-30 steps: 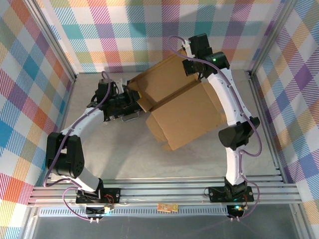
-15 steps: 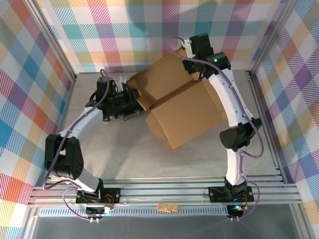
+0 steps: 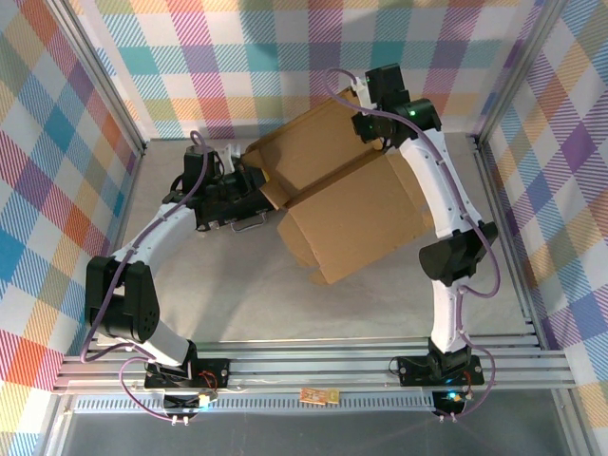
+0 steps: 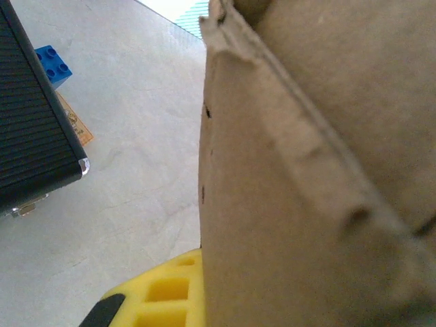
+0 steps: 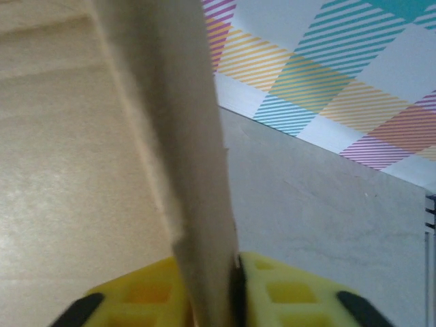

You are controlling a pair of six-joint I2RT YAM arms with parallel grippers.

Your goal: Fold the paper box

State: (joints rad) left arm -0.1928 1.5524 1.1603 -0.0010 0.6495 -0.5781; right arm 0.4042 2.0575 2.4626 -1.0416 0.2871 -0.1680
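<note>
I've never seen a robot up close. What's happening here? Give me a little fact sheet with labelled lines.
Main thing: cardboard box, plain brown, opened out on the table
Left jaws: closed on the box's left edge
Right jaws: closed on its far edge, the cardboard pinched between yellow fingers
Also there: black case near the left jaws; blue block beside it
Surroundings: checked walls
Stage: box not yet folded into shape

The paper box (image 3: 351,204) lies on the table (image 3: 237,294), the case (image 4: 34,129) just left of it
</note>
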